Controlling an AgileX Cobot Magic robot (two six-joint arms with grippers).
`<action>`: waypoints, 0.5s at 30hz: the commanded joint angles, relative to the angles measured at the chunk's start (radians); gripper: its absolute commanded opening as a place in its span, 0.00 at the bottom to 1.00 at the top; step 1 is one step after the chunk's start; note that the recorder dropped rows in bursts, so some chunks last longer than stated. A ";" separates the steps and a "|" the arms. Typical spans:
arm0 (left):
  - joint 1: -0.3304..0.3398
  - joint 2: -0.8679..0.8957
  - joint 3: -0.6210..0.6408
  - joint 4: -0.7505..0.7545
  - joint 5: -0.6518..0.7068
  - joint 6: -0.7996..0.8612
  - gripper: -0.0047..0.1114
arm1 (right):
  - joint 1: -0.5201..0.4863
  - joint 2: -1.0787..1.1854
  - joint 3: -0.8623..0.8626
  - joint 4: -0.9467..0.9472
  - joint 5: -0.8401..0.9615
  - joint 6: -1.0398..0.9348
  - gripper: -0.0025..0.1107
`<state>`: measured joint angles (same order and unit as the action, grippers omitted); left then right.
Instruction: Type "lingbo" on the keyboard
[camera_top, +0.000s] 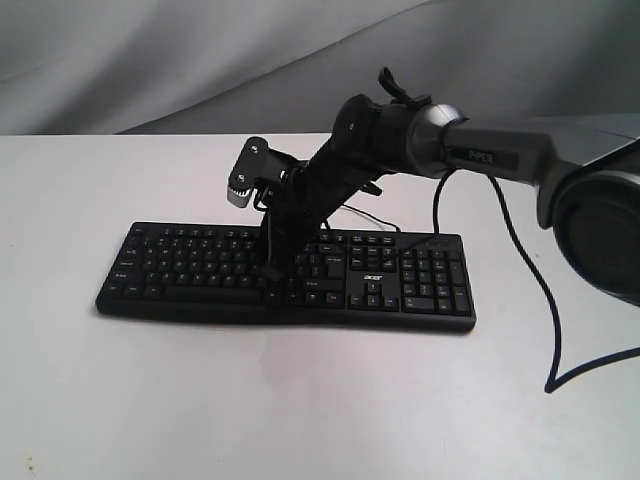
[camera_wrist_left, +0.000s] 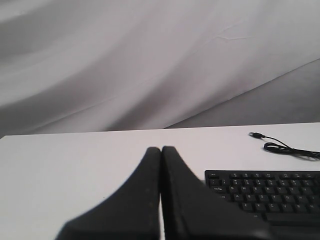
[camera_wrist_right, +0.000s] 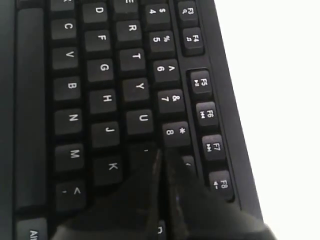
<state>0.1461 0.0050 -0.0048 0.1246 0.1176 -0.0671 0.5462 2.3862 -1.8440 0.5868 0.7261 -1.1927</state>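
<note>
**Exterior view.** The keyboard (camera_top: 180, 265) lies flat near the middle of the white table (camera_top: 300, 400), with its long edge parallel to the table's near side. Bare tabletop surrounds it: a wide strip in front, a narrower one behind up to the far table edge, and free room off its left end. The right arm (camera_top: 400, 140) enters from the right and slopes down across the number pad side. The right gripper (camera_top: 272, 270) points down onto the letter block, fingers pressed together. A black arm cable (camera_top: 530, 270) hangs over the table off the keyboard's right end. The left gripper does not appear here.

**Left wrist view.** The left gripper (camera_wrist_left: 161, 150) is pressed together with nothing between the fingers. It sits above bare table, beside one end of the keyboard (camera_wrist_left: 270, 192) and clear of it. This view shows the thin USB cable (camera_wrist_left: 292, 150) lying loose on the table beyond the keyboard, plug end free. A grey cloth backdrop (camera_wrist_left: 150, 60) rises behind the far table edge.

**Right wrist view.** Only this view resolves key legends. The closed tip of the right gripper (camera_wrist_right: 161, 160) sits over the key next to U (camera_wrist_right: 143, 118), between 8 (camera_wrist_right: 172, 132) and K (camera_wrist_right: 112, 166). That key's legend shows as a short stroke, a sideways I. Contact cannot be confirmed. White table shows past the function-key edge.
</note>
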 joint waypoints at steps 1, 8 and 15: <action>-0.007 -0.005 0.005 0.000 -0.009 -0.002 0.04 | -0.007 -0.005 0.009 -0.007 0.024 -0.002 0.02; -0.007 -0.005 0.005 0.000 -0.009 -0.002 0.04 | -0.007 -0.006 0.009 0.000 0.026 -0.002 0.02; -0.007 -0.005 0.005 0.000 -0.009 -0.002 0.04 | -0.009 -0.006 0.021 -0.002 0.015 -0.004 0.02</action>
<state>0.1461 0.0050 -0.0048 0.1246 0.1176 -0.0671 0.5463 2.3883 -1.8322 0.5849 0.7438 -1.1927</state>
